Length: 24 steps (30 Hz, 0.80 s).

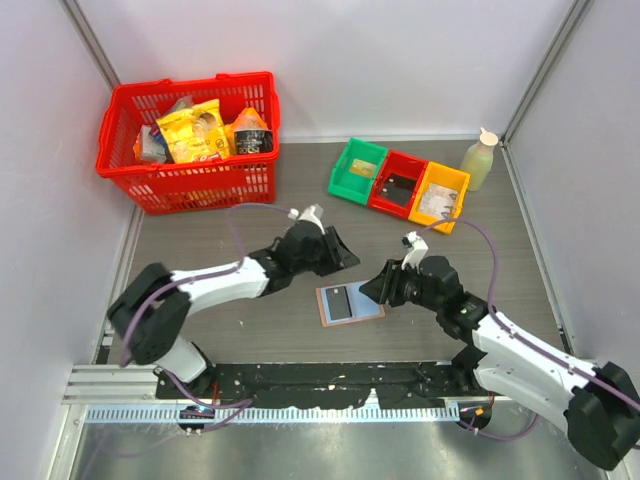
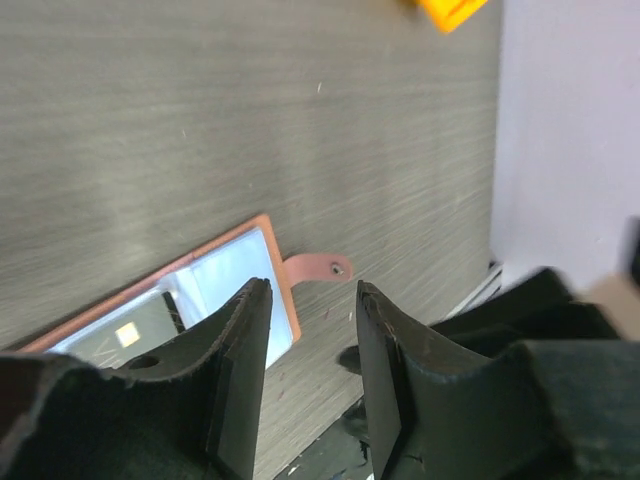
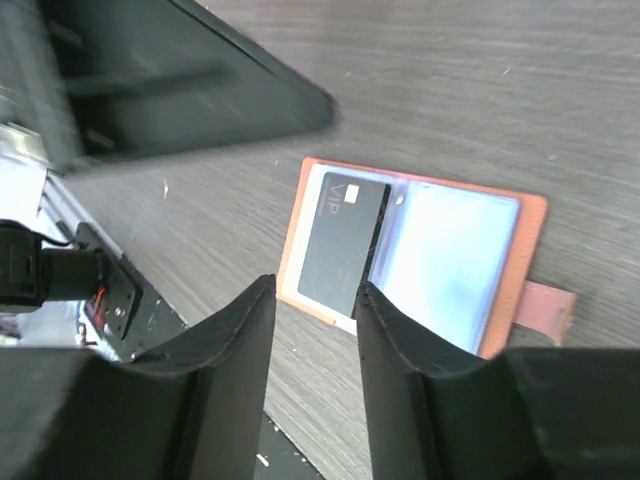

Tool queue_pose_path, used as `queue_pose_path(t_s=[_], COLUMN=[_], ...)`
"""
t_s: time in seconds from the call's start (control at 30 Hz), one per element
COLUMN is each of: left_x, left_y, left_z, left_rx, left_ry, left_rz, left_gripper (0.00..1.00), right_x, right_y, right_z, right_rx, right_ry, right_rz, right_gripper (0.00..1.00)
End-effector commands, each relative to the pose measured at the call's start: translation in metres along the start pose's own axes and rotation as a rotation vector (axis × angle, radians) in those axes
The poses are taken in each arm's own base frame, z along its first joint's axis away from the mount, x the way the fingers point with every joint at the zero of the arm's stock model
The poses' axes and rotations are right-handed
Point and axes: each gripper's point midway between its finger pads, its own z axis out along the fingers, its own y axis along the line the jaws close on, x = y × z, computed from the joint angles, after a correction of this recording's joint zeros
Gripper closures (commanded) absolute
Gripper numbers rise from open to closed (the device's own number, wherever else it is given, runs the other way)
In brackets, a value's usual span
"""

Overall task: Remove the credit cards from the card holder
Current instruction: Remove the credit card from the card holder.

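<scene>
Top view: card holder (image 1: pixel 368 300) lies open, centre-low in frame, with one dark credit card (image 1: pixel 340 300) in its left half. The left gripper (image 1: pixel 338 252) hovers up-left of it and the right gripper (image 1: pixel 383 290) sits at its right edge. Left wrist view: jaws part-open, nothing between; holder at lower left, snap tab (image 2: pixel 318 267) lying flat. Right wrist view: jaws part-open, unloaded, framing the card's lower edge; contact unclear. Judgement: holder opened, no card out yet, so all the extraction remains.

Bare grey wood-grain tabletop (image 1: pixel 300 212) passable mid-table, red plastic lattice basket (image 1: pixel 190 185) filling the far left corner, row of green, red and yellow plastic bins (image 1: pixel 380 187) and pale squeeze bottle (image 1: pixel 480 160) along the far right edge, left gripper (image 1: pixel 340 254) and right gripper (image 1: pixel 379 290) crowding the open pinkish-tan card holder (image 1: pixel 350 303) near the near edge
</scene>
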Motion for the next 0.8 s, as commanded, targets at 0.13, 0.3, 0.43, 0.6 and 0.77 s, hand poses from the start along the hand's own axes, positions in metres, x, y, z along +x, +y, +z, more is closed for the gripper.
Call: queue_pose_path(t_s=[0.13, 0.3, 0.43, 0.6, 0.77], left_x=[-0.025, 0.001, 0.021, 0.040, 0.048], left_y=[0.041, 0.046, 0.050, 0.055, 0.059], left_z=[-0.066, -0.069, -0.060, -0.049, -0.043], left_rx=[-0.150, -0.120, -0.124, -0.122, -0.134], left_ry=[-0.146, -0.057, 0.000, 0.057, 0.082], left_rz=[0.068, 0.063, 0.083, 0.073, 0.071], left_gripper=[0.62, 0.69, 0.73, 0.75, 0.76], right_x=[0.004, 0.018, 0.035, 0.048, 0.064], right_y=[0.026, 0.013, -0.003, -0.030, -0.053], right_z=[0.026, 0.041, 0.047, 0.050, 0.050], right_rx=[-0.179, -0.153, -0.117, -0.059, 0.004], right_ry=[0.034, 0.076, 0.124, 0.152, 0.190], right_rz=[0.084, 0.117, 0.154, 0.262, 0.359], right_gripper=[0.66, 0.71, 0.74, 0.74, 0.74])
